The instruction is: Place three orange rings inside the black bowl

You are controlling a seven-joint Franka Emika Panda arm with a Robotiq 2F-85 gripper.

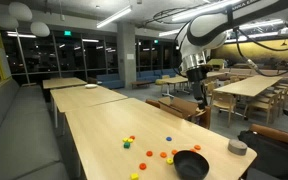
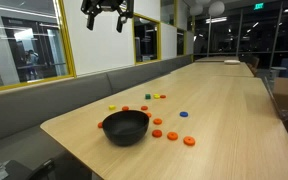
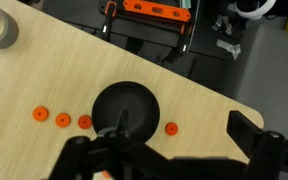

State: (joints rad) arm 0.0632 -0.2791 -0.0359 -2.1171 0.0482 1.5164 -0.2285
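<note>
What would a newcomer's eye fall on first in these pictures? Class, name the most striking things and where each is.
The round, shallow matte black bowl stands out near the end of the long pale wooden table, with tiny bright orange rings scattered on the tabletop around it. High above, the robot's black gripper hangs with jaws open, holding nothing.

A gripper [image 2: 105, 18] hangs high over the end of a long wooden table [image 2: 224, 100], open air beneath it. Below sits a black bowl [image 2: 126, 132], its top uncovered. Small orange rings [image 3: 63, 119] lie on both sides of the bowl, near but not touching. A grey round container [image 1: 238, 147] stands well apart by the table edge.
</note>
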